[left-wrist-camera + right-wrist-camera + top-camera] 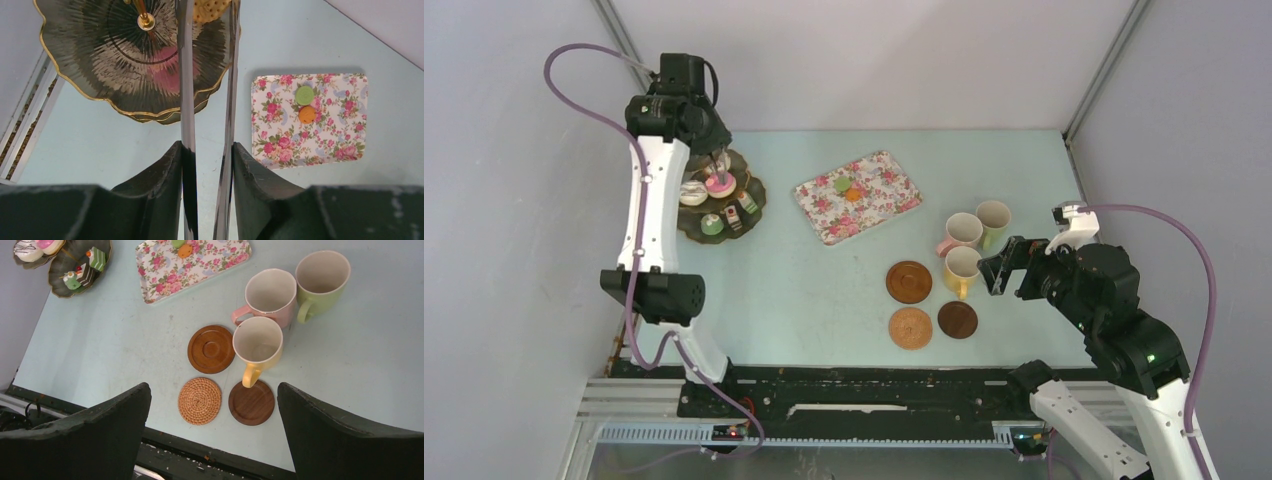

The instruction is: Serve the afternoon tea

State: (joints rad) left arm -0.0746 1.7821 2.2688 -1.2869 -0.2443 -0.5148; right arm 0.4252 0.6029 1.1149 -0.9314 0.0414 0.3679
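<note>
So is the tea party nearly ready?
Not yet. Done: several cakes sit on the stand. In hand: the left gripper holds tongs at the pink treat on the stand. Left: the green macaron and orange macaron on the tray, and the mugs stand off their coasters; the right gripper is open beside them.

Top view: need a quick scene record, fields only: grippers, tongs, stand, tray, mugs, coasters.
left gripper: shut on tongs, over the stand
tongs tips: at the pink treat on the stand
stand: far left, cakes on it
tray: centre, holds green macaron and orange macaron
mugs: three, bunched, none on a coaster
coasters: three, bare, next to the mugs
right gripper: open, near the mugs, holding nothing
</note>
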